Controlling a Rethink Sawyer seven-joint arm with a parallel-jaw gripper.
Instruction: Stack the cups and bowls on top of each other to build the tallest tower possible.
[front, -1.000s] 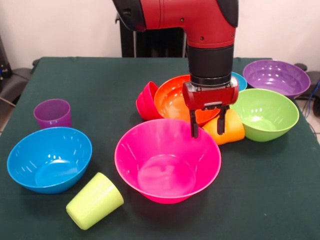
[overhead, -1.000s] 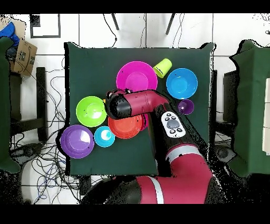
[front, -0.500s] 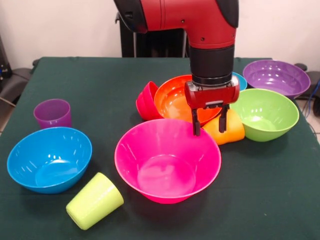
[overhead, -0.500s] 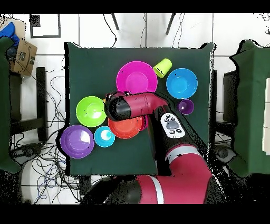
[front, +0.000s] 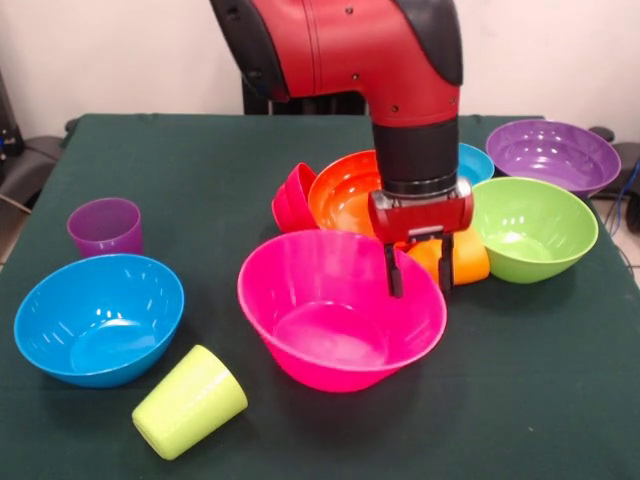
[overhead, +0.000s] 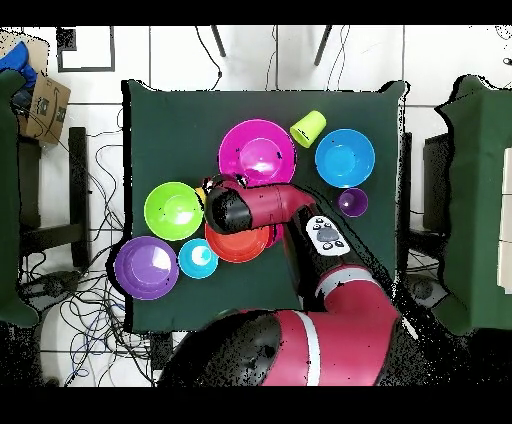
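Note:
My gripper (front: 418, 285) is open and straddles the far right rim of the big pink bowl (front: 330, 330), one finger inside and one outside. That bowl sits tilted on the cloth. Just behind the gripper, the ridged orange cup (front: 467, 262) lies on its side. The orange bowl (front: 345, 195) leans against the small red bowl (front: 292, 200) behind the pink one. At the left, the purple cup (front: 105, 225) stands upright. The lime green cup (front: 190, 400) lies on its side at the front. From overhead the arm hides the gripper beside the pink bowl (overhead: 258, 150).
A blue bowl (front: 95, 315) sits at the front left. At the right are the lime green bowl (front: 530, 225), the purple bowl (front: 552, 150) and the small light blue bowl (front: 478, 160). The green-covered table (front: 560, 400) ends close behind the purple bowl.
The gripper has come down and slightly forward over the pink bowl's rim. The pink bowl has tipped and shifted a little. The other cups and bowls have not moved.

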